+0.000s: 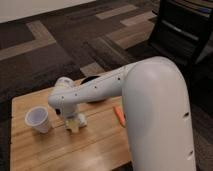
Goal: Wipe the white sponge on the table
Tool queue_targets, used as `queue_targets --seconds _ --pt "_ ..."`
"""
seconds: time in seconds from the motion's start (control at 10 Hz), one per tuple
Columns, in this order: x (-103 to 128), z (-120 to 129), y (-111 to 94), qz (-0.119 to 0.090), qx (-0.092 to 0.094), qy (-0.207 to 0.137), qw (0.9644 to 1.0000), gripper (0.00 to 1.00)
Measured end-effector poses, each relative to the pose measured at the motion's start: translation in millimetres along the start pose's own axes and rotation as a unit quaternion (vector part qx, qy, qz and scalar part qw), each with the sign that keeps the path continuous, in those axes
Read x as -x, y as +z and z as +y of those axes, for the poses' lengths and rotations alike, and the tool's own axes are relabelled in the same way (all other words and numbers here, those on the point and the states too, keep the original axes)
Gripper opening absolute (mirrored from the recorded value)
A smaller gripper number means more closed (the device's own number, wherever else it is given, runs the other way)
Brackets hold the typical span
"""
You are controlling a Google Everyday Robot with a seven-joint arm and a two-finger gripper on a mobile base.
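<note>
My gripper (75, 119) points down at the table (30, 150), at the end of the white arm that reaches in from the right. Right under its tip a small pale, yellowish-edged piece shows on the wood, which I take to be the white sponge (73, 125). The wrist hides most of it, and I cannot tell whether it is gripped or only touched. The gripper sits left of the table's middle, just right of the cup.
A white translucent plastic cup (38, 120) stands upright at the table's left. A small orange stick-like object (120, 115) lies right of the gripper. A dark object (91, 79) peeks from behind the arm at the back edge. Black furniture (182, 30) stands on the carpet at top right.
</note>
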Motion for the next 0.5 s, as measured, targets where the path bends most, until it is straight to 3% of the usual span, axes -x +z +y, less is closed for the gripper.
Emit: queue_targets --seconds 0.1,0.2,0.5 --pt "0.3 -0.6 0.7 0.0 0.0 0.0 1.0 0.63" --pt "0.7 -1.7 1.3 -0.001 0.0 -0.001 1.0 0.55" --pt "0.7 -2.9 2.3 -0.001 0.0 -0.001 1.0 0.21"
